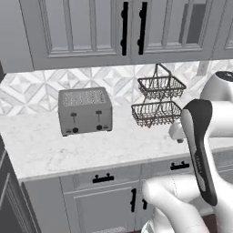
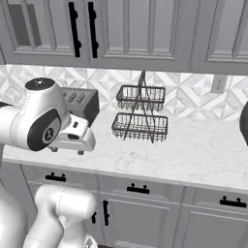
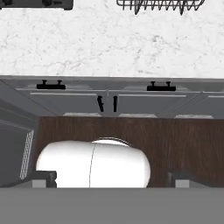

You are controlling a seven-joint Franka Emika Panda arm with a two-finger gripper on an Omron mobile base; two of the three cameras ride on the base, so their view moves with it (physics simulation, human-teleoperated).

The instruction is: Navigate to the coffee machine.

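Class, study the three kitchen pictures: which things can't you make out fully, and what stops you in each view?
- Dark object, right base view: cut off by the right edge; cannot be identified.
- Toaster, right base view: the arm covers its front.
- Toaster and wire basket rack, hand view: cropped by the top edge.
- Gripper, hand view: just the fingertips show; they are wide apart, so it is open.

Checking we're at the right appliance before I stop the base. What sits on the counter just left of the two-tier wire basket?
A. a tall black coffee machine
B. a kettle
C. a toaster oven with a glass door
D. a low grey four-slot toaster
D: the left base view shows a low grey toaster with slots on top and two levers in front, left of the wire basket on the counter.
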